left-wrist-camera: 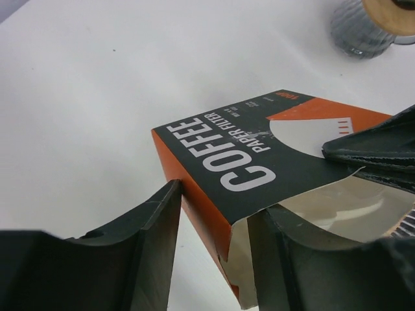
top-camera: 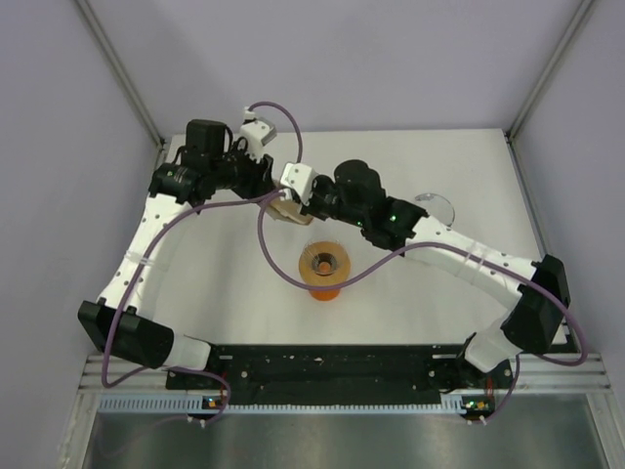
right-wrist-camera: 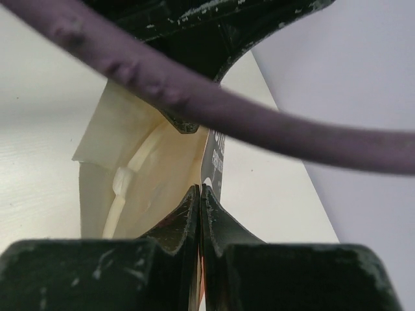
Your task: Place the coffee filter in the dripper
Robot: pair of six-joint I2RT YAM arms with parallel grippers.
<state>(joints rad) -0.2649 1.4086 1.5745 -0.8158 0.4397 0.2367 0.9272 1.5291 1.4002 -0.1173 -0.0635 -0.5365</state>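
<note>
Two arms are both reaching in over the back half of the table [top-camera: 459, 166], meeting at the little orange-and-black box [left-wrist-camera: 240, 162] held up in the air there. It has COFFEE PAPER FILTER printed on the dark panel, and its torn-open end faces the left wrist cam.

So the right gripper [right-wrist-camera: 200, 194] is clamped fully closed on the box's printed wall. One finger is inside against the cream interior and the other is outside on the dark panel. A purple cable [right-wrist-camera: 194, 97] cuts straight across that view and hides a good bit of the upper part.

Meanwhile the left gripper [left-wrist-camera: 217, 207] has its jaws apart, one finger on either side of the box's near corner at the open end. Honestly can't tell whether either finger actually touches the cardboard.

As for the coffee filter [left-wrist-camera: 343, 204], the only filter paper I can spot is the pale curved stack inside the box, just under the right arm's fingers.

The dripper [top-camera: 323, 266] stands upright on the table, nearer the arm bases than the box. It's close to the box but apart from it, with its tan ring and dark centre hole facing up. Both grippers are on the far side of it, at the box.
</note>
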